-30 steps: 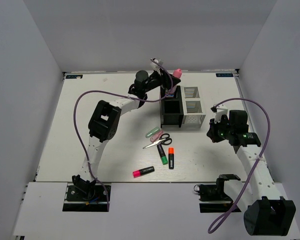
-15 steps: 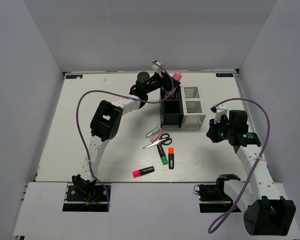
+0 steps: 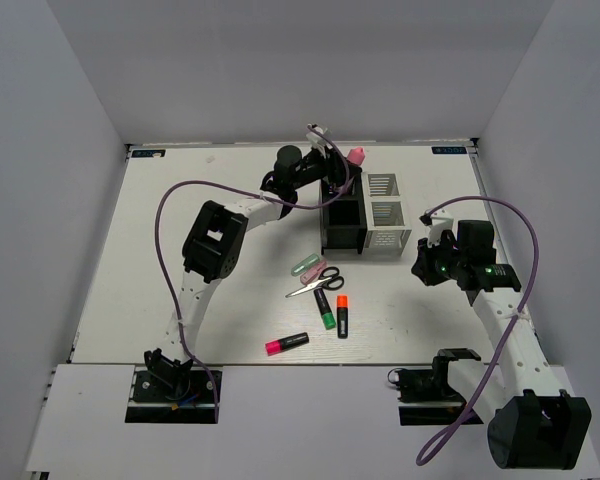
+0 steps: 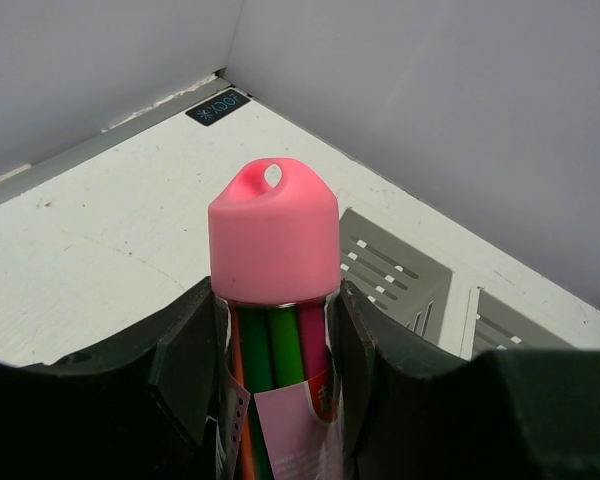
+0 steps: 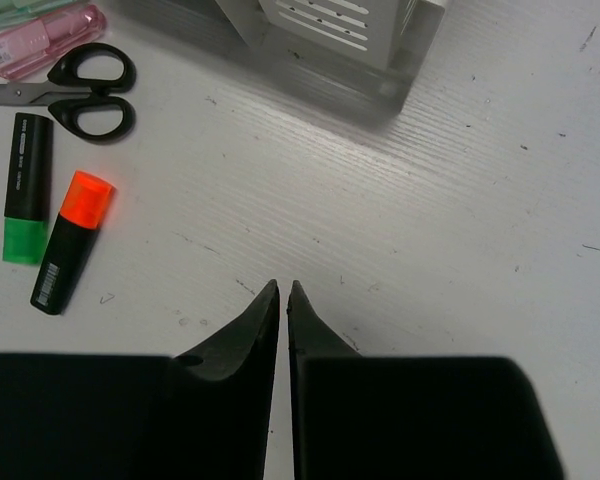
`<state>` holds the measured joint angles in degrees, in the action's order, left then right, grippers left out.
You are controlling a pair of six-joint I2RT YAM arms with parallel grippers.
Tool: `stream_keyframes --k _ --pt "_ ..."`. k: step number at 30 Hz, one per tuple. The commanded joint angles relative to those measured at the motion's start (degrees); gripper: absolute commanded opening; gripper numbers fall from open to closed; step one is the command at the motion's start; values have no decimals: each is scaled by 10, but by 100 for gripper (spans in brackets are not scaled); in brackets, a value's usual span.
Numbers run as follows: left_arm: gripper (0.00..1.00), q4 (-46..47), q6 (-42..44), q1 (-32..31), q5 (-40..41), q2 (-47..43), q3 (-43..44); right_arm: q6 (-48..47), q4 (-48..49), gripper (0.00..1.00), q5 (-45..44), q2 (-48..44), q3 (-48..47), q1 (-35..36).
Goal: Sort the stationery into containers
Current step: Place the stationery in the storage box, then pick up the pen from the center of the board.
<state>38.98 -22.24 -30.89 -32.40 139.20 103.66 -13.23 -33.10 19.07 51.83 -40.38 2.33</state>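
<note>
A small black label (image 4: 218,106) at the far edge of the table (image 4: 100,230) carries white characters, too blurred to read. White print on the orange highlighter (image 5: 72,242) is likewise illegible.

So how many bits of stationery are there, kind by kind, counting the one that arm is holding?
Black-bodied highlighters: 3 (pink-capped, green-capped, orange-capped)
Black-handled scissors: 1
Pastel plastic pieces: 2 (green, pink)
Thick pink-capped tube, held in the left gripper: 1
Total: 7
</note>
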Motion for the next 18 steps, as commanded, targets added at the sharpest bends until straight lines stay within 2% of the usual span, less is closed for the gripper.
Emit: stream_keyframes --k 1,2,5,8,12,14,16,17,18 --pt "52 -3 8 -2 10 -38 -13 -9 -2 10 12 -1 -13 3" --pt "64 -5 9 -3 12 -39 -14 -8 -1 10 12 -2 -11 4" --pt "76 -12 14 -3 16 -48 -19 -9 1 12 14 -2 -10 3" --pt "81 -12 16 -5 19 -55 -22 -8 1 13 14 -4 -10 2" --pt "82 -12 17 -6 21 -65 -23 -10 1 13 14 -5 -8 4" --pt "76 -7 13 -6 20 -72 -29 -11 2 13 14 -6 -7 3" --pt "51 1 11 -6 14 -99 -47 -7 1 13 11 -9 -8 2" --pt "38 -3 11 -7 9 -109 -52 -7 1 17 11 -8 -9 3" --pt "13 -18 12 -8 9 -152 -58 -5 1 23 11 -9 -8 3"
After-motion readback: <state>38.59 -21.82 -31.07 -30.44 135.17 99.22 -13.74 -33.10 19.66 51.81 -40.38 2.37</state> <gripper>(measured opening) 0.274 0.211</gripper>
